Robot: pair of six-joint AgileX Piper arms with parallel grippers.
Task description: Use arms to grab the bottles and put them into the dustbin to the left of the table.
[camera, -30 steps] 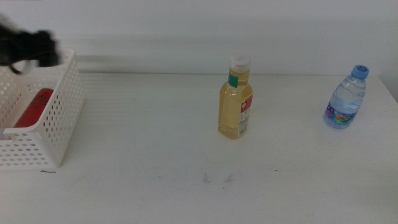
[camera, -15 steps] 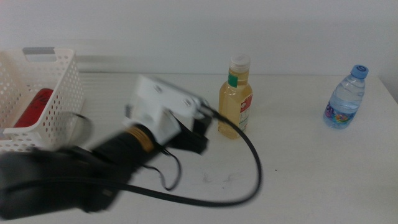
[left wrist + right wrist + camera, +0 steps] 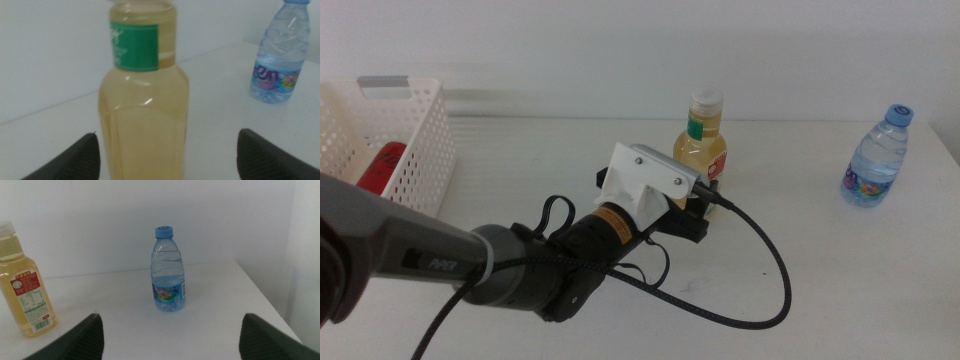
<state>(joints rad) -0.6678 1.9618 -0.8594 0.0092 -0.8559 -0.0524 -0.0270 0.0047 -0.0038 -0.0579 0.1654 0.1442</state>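
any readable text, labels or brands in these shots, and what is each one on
"PIPER": white lettering on the left arm, small, only just legible.
"ten": partial letters on the water bottle label, start cut off.
Green neck band on the yellow-liquid bottle: pale script, too blurred to read.
Its red and white side label, in the right wrist view: too small to read.

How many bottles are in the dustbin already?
One: the red can lies in the dustbin. The left gripper, jaws open, is at the yellow bottle but has not gripped it. The water bottle stands untouched; the right gripper waits, open.
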